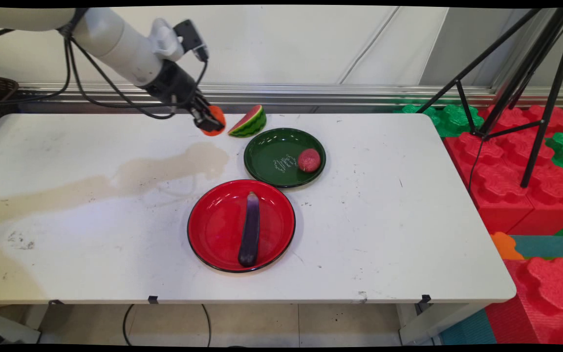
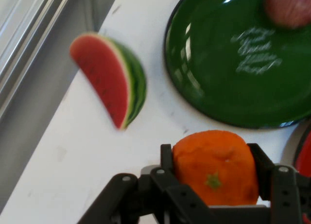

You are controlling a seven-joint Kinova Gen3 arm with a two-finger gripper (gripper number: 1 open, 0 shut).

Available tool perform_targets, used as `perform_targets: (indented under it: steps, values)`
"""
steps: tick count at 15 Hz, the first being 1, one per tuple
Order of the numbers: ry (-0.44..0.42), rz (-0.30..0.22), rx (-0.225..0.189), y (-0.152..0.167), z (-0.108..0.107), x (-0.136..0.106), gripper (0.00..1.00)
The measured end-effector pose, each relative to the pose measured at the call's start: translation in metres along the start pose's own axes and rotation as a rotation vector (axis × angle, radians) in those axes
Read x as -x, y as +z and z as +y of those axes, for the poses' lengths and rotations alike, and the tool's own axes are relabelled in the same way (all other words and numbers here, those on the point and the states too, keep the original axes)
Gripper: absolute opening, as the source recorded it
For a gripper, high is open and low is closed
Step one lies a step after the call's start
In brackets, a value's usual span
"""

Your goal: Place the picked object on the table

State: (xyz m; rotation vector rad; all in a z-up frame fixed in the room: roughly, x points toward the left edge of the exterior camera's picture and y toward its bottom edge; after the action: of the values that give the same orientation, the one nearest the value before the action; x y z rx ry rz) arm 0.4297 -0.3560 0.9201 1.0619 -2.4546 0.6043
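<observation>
My gripper [image 1: 209, 122] is shut on an orange [image 1: 216, 120] near the table's far edge; in the hand view the orange [image 2: 214, 168] sits squeezed between the two black fingers [image 2: 167, 161]. Just right of it a watermelon slice [image 1: 248, 121] lies on the table, and the same watermelon slice [image 2: 111, 85] appears upper left in the hand view. A green plate [image 1: 271, 159] holding a pink lychee-like fruit [image 1: 309, 160] lies right of the slice. The green plate [image 2: 228, 83] fills the hand view's upper right.
A red plate [image 1: 218, 225] with a purple eggplant [image 1: 250, 229] lies nearer the front. My arm's brownish shadow [image 1: 115, 181] spreads over the table's left half. A black tripod [image 1: 516, 83] and red and green foam blocks [image 1: 511, 166] stand right of the table.
</observation>
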Motion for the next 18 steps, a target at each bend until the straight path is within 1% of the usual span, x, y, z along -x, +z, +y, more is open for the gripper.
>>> perform_targets:
  steps: [3,7,15,18]
  values:
    - [-0.008,-0.040,-0.009,0.003,-0.015,0.014,0.00]
    - [-0.010,-0.085,-0.007,0.020,-0.029,0.024,0.00]
    - [0.013,-0.136,0.017,0.062,-0.041,0.029,0.00]
    - [0.025,-0.152,0.031,0.083,-0.043,0.030,0.00]
